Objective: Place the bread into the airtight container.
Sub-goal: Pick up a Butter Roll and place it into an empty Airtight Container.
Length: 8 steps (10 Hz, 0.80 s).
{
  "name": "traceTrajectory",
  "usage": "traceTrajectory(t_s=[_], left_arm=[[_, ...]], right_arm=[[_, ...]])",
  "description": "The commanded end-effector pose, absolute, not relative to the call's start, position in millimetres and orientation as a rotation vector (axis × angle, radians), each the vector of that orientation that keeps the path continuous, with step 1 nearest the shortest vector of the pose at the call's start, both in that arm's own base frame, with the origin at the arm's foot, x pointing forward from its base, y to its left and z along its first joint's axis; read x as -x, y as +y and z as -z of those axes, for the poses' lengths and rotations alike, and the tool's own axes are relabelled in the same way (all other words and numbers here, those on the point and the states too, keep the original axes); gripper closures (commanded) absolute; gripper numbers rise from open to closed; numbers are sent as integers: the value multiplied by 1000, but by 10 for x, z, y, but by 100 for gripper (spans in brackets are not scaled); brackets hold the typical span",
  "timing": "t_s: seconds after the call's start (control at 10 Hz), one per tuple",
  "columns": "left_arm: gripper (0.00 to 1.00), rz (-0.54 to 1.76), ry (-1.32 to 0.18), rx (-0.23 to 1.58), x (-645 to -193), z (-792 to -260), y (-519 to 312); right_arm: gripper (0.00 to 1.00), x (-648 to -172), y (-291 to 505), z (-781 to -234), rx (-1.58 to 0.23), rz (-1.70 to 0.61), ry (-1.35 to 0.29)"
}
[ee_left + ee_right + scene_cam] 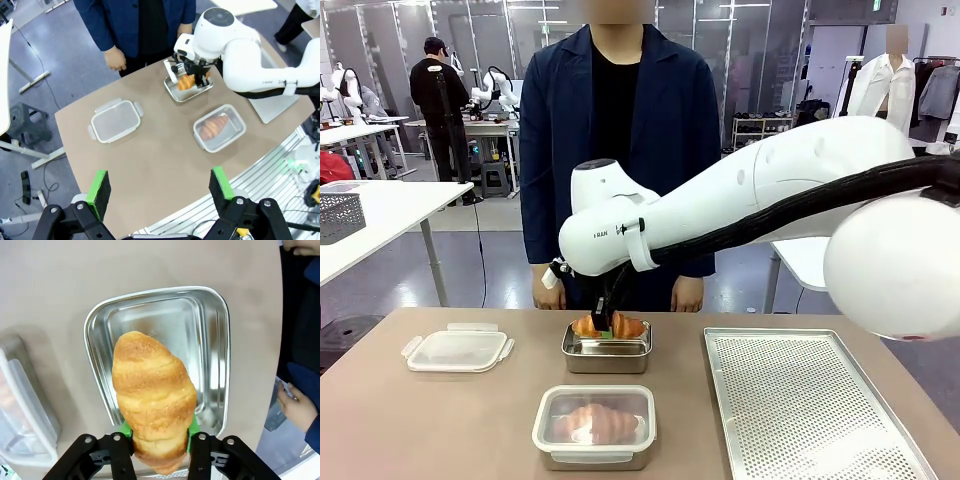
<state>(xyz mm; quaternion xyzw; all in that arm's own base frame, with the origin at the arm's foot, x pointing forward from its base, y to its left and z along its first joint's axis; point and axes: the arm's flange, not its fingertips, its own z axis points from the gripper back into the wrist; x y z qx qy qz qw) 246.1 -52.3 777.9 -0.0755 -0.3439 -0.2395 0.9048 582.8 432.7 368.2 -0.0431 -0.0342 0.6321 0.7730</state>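
In the front view, the right gripper [607,325] hangs below its own thick white arm, which sweeps in from the right of the frame, and its fingers are plain to see there. Seen from the right wrist camera, the right gripper [157,432] rises from the bottom edge with its green pads against both sides of a golden croissant [152,397], pinching its lower end; the very bottom of the bread shows between the black fingers. The croissant stands over an open steel container [210,365] in the middle of the frame, and whether it touches the container floor cannot be told. At the left edge, a second container under a clear lid [22,405] is only partly in frame. From the left wrist camera, the left gripper [160,187] shows at the bottom of the frame, spread wide with nothing between its pads, high above the tan table [150,155]. A loose clear lid [115,121] lies at centre left. The person's hand [116,59] hangs near the table's far edge, at the upper left.
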Motion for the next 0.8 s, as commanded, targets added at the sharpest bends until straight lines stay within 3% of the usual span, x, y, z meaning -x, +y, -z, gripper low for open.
traceTrajectory(t_s=[0.0, 0.1, 0.2, 0.7], left_arm=[[0, 509, -710, 160, -2454, -7784, -516], [0, 509, -710, 160, -2454, -7784, -516], [0, 509, -710, 160, -2454, -7784, -516], [0, 509, -710, 160, -2454, -7784, -516]], right_arm=[[23, -5903, 4370, -3664, 118, -1375, -59], [8, -5918, 4364, -3637, 125, -1374, -59], [0, -5919, 4356, -3622, 124, -1375, -53], [0, -5779, 4149, -3747, 81, -1446, -60]])
